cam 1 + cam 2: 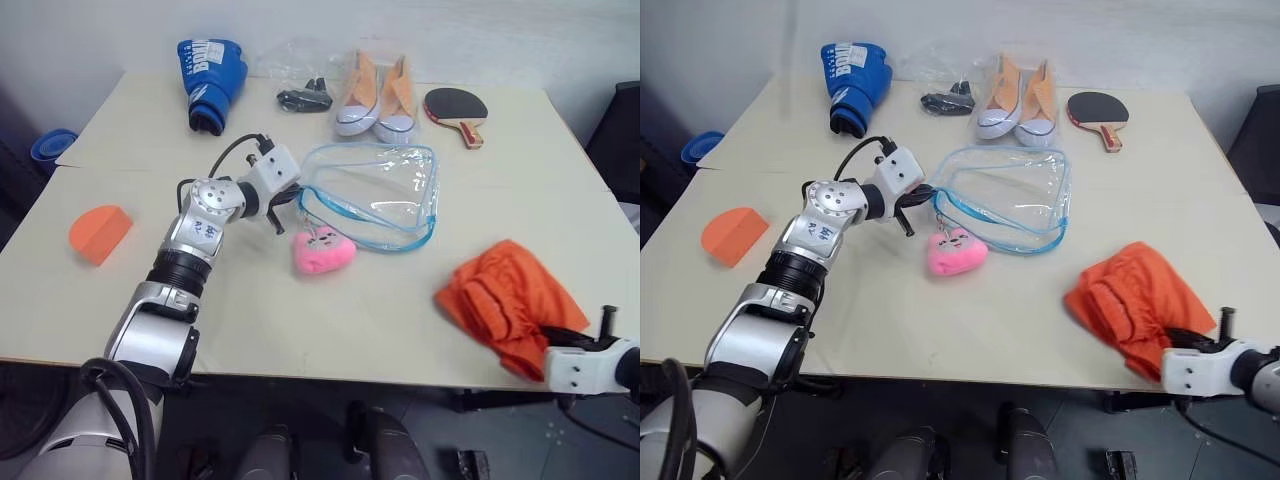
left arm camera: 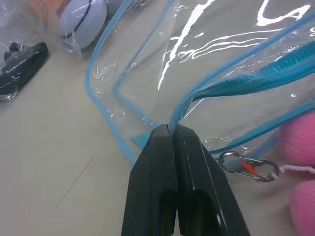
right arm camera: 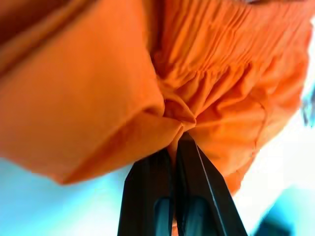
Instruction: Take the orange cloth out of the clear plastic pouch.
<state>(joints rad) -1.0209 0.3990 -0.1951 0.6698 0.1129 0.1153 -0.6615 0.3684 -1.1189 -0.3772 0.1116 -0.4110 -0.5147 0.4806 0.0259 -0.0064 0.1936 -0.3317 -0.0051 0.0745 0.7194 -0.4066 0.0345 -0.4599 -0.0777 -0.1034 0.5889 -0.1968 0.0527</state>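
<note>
While our left claw (image 2: 172,132) pinches the pouch (image 1: 385,195) edge, our right claw (image 3: 176,143) pinches the cloth (image 1: 515,300), clear of pouch, on table (image 1: 300,320).

A: The clear plastic pouch (image 1: 375,195) is see-through with light-blue edging and a teal zip; the plush charm (image 1: 322,251) beside it is bright pink; the orange cloth (image 1: 515,303) is plain vivid orange.

B: The boxing glove (image 1: 210,82) is royal blue with white lettering; the sneakers (image 1: 377,95) are orange with pale lilac toe caps; the paddle (image 1: 457,107) has a black face and a red-and-wood handle; the wedge (image 1: 99,232) is orange; the table (image 1: 250,310) is cream.
</note>
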